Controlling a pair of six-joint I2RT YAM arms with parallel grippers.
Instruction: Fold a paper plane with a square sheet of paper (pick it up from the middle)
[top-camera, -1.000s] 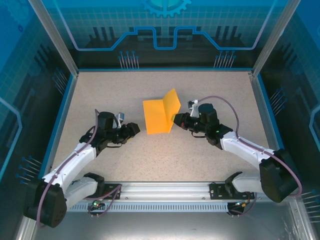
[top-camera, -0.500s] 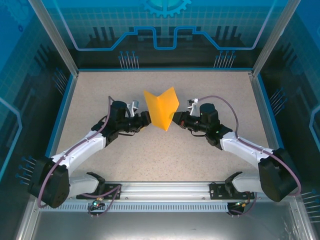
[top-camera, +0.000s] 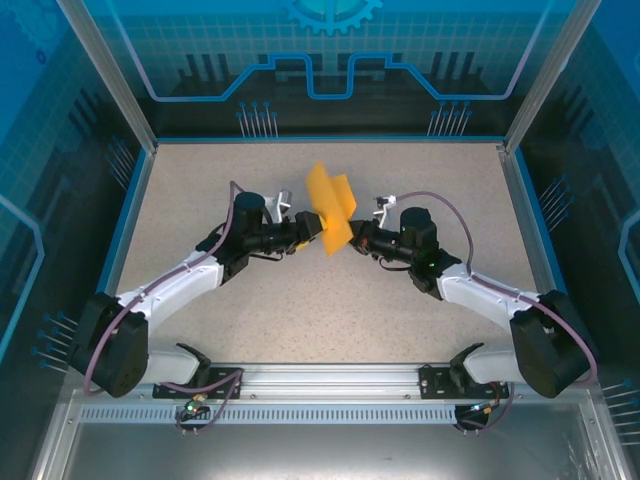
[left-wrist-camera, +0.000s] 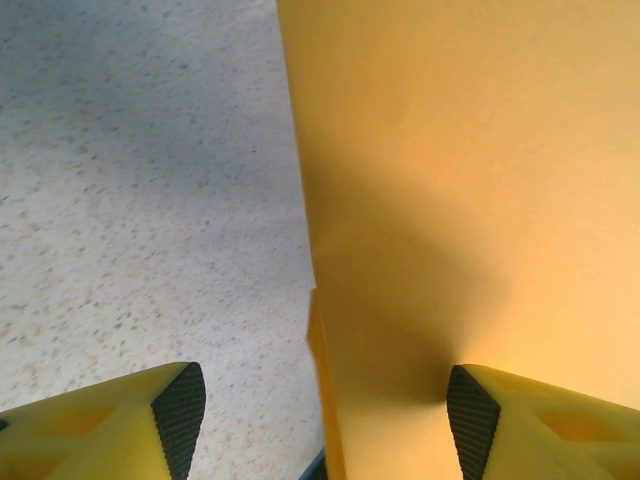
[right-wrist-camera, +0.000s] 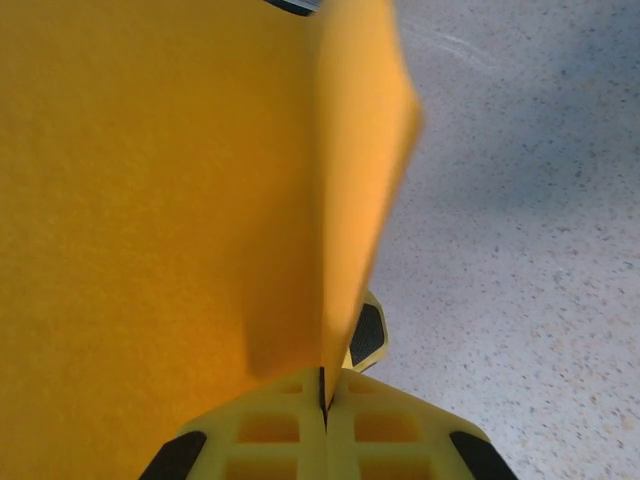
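Square sheet of paper: thin orange-yellow paper, matt, smooth, with a fine fibre grain at close range.
Table: speckled beige surface, matt, finely granular.
Left gripper: fingers of yellow moulded plastic, satin; pads black, finely ribbed, rubber-like.
Right gripper: the same yellow plastic, moulded in open cells.
Arm shells: white plastic, glossy; joints black, matt.
Rail, near edge: bare silver metal, dull sheen.
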